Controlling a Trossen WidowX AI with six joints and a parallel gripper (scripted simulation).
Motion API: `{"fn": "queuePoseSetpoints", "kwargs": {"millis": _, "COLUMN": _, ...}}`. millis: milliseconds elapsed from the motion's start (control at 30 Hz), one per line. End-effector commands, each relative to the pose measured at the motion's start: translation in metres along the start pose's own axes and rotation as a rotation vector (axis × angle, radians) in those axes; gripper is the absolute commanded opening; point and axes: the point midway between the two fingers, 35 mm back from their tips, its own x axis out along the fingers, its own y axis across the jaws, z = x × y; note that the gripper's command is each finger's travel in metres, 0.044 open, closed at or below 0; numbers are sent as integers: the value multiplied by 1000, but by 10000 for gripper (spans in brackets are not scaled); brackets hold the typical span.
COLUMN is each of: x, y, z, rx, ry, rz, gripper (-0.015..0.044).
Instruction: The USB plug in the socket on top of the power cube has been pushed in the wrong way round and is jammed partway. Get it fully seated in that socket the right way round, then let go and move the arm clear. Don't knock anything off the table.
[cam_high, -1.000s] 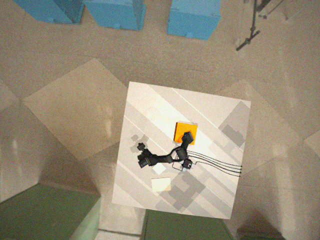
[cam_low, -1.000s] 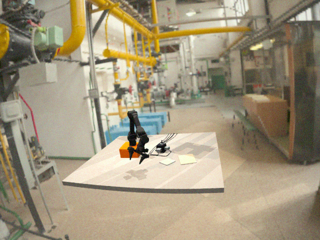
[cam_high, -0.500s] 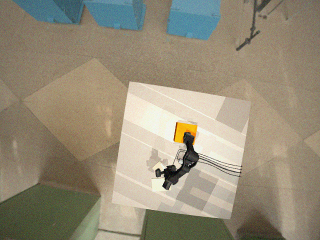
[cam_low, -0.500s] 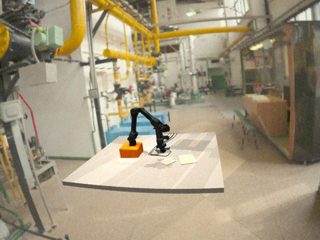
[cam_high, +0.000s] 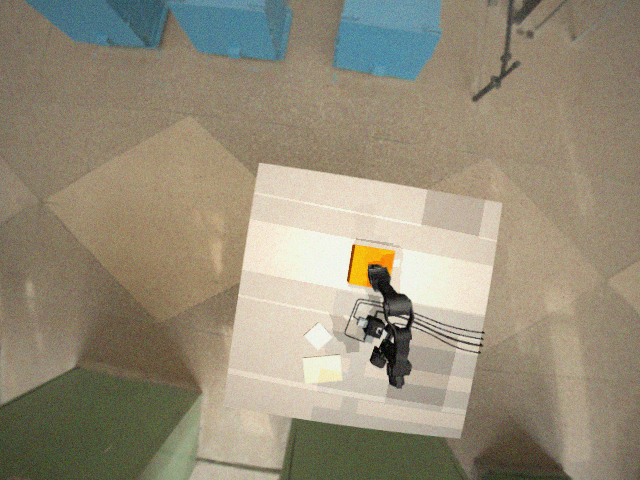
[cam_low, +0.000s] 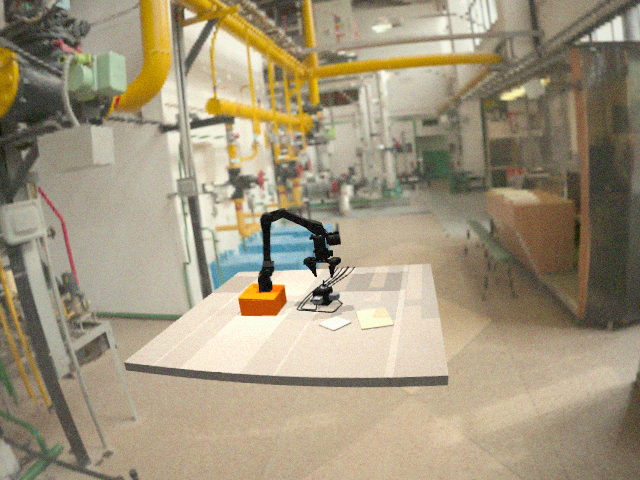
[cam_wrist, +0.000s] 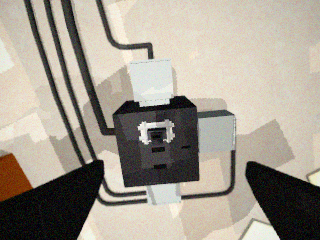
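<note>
The black power cube (cam_wrist: 137, 165) (cam_high: 373, 325) (cam_low: 323, 297) stands on the table with its top facing the wrist camera. On its top is a pale, bracket-shaped outline (cam_wrist: 142, 134) around a small dark part, apparently the socket with the USB plug; which way round the plug sits and how deep cannot be told. In the exterior view a small dark stub rises from the cube. Two dark slots lie beside the outline. My gripper (cam_wrist: 174, 167) (cam_low: 323, 275) is open and empty, pointing down above the cube, with its fingertips clear of it.
Pale grey plugs (cam_wrist: 151, 81) (cam_wrist: 216, 132) (cam_wrist: 164, 194) sit against the cube's sides. Black cables (cam_wrist: 80, 62) (cam_high: 444, 327) loop around it and run to the table edge. A white square (cam_high: 317, 335) (cam_low: 334, 323) and a cream sheet (cam_high: 322, 368) (cam_low: 374, 318) lie nearby. The arm stands on an orange block (cam_high: 361, 263) (cam_low: 261, 305).
</note>
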Motion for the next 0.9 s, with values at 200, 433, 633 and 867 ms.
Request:
{"fn": "queuePoseSetpoints", "kwargs": {"millis": 200, "x": -4, "y": 10, "z": 9, "rx": -70, "ry": -10, "rz": 27, "gripper": 440}}
{"fn": "queuePoseSetpoints", "kwargs": {"millis": 433, "x": 2, "y": 10, "z": 9, "rx": -70, "ry": -10, "rz": 27, "gripper": 440}}
{"fn": "queuePoseSetpoints", "kwargs": {"millis": 633, "x": 8, "y": 11, "z": 9, "rx": -70, "ry": -10, "rz": 27, "gripper": 440}}
{"fn": "queuePoseSetpoints", "kwargs": {"millis": 867, "x": 15, "y": 11, "z": 9, "rx": -70, "ry": -10, "rz": 27, "gripper": 440}}
